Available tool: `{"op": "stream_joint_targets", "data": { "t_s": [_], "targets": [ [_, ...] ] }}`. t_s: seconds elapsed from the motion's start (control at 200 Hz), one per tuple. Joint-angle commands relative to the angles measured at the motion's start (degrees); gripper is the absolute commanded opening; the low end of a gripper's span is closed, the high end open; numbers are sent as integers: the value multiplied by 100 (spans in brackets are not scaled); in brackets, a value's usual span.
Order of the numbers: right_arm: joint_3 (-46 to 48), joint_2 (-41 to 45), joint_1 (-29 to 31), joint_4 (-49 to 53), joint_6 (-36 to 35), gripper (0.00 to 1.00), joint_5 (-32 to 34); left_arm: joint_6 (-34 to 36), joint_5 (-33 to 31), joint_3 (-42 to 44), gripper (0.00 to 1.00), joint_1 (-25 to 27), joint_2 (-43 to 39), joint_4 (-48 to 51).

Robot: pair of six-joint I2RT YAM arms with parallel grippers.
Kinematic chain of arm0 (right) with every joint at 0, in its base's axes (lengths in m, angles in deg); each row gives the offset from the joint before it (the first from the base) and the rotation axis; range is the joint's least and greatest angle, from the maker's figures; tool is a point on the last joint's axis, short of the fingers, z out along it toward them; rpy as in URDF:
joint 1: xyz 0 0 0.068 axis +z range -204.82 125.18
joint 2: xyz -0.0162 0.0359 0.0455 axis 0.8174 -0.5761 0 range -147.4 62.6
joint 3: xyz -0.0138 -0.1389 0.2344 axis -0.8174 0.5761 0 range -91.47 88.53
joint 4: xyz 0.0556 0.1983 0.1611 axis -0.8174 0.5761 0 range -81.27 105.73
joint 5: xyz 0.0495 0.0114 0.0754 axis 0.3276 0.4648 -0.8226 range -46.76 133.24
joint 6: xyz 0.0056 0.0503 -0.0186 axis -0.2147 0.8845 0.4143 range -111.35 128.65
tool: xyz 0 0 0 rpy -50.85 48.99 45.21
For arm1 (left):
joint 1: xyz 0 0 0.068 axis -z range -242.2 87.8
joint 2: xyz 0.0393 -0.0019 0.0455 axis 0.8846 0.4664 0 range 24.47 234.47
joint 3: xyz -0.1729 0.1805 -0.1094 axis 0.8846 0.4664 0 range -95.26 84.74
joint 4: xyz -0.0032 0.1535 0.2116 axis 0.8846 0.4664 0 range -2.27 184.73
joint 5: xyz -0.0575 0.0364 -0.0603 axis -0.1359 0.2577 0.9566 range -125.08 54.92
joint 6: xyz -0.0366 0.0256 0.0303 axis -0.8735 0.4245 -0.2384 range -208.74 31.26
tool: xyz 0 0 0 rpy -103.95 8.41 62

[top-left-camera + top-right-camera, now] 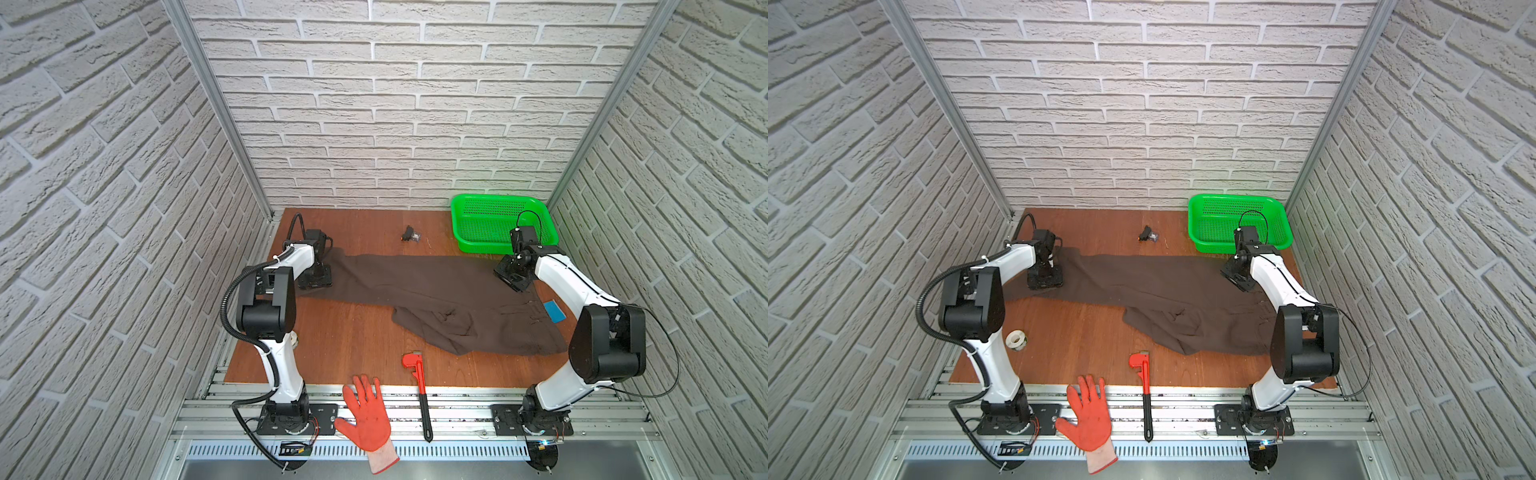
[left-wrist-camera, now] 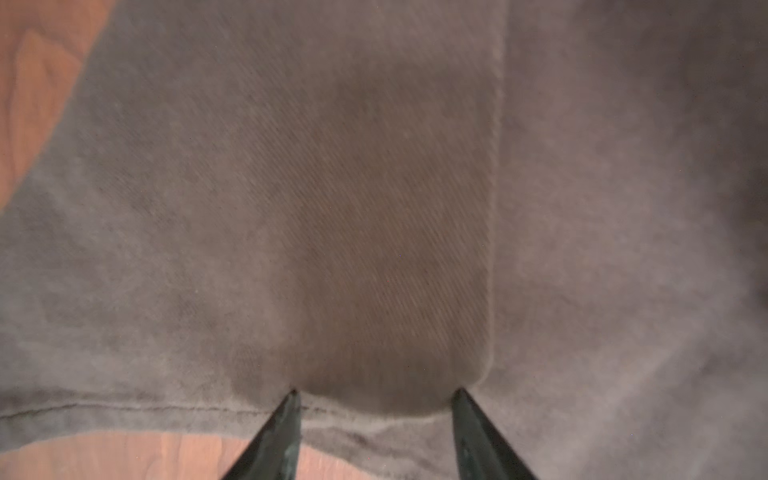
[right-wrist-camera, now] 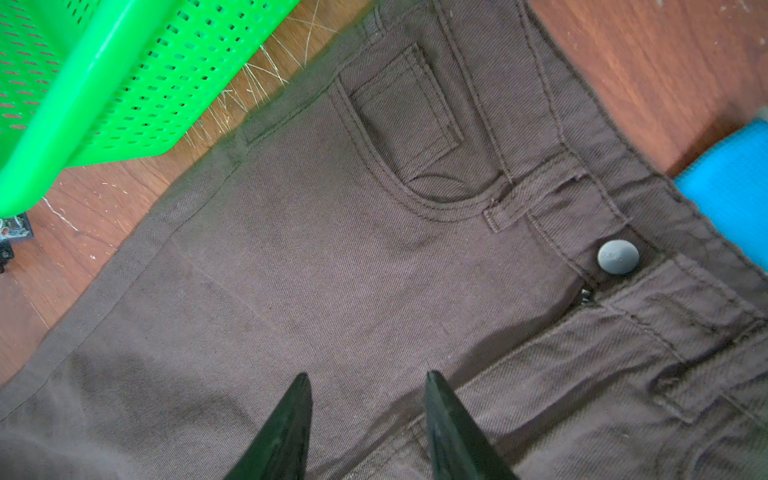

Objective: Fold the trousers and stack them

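The dark brown trousers (image 1: pixel 436 291) (image 1: pixel 1163 291) lie spread across the wooden table in both top views. One leg reaches left, and the waist end lies bunched at the right. My left gripper (image 1: pixel 316 282) (image 2: pixel 376 392) stands on the leg's end at the far left. Its fingertips (image 2: pixel 293 395) are apart and press into the cloth just inside the hem, which bulges between them. My right gripper (image 1: pixel 513 278) (image 3: pixel 368 376) hovers open over the trousers (image 3: pixel 332 270) beside the fly, near the grey waistband button (image 3: pixel 618 257) and a front pocket.
A green basket (image 1: pixel 498 224) (image 3: pixel 83 83) stands at the back right, close behind the right gripper. A blue pad (image 1: pixel 554 311) (image 3: pixel 731 187) lies by the waistband. Near the front edge lie a red pipe wrench (image 1: pixel 417 374) and an orange glove (image 1: pixel 368 415). A small black object (image 1: pixel 409 235) sits at the back, and a tape roll (image 1: pixel 1016 340) at the left.
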Motion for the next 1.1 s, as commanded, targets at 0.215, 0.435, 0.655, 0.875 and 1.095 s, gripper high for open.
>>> {"op": "stream_joint_targets", "data": {
  "t_s": [0.215,0.435,0.655,0.875,1.095],
  "targets": [
    [-76,55,55,-31,-37,46,129,33,-369,-205,9,-210,-191,-87],
    [-137,-6,56,6,-56,46,191,95,-627,-1053,8,-517,-321,337],
    [-173,-41,57,51,-116,47,296,366,-1231,-2623,6,-1154,392,1237],
    [-336,12,58,235,-233,47,511,364,-1459,-4142,19,-1665,1572,1956],
    [-498,309,57,487,-377,50,531,439,-1296,-4641,66,-1575,1613,2150]
  ]
}}
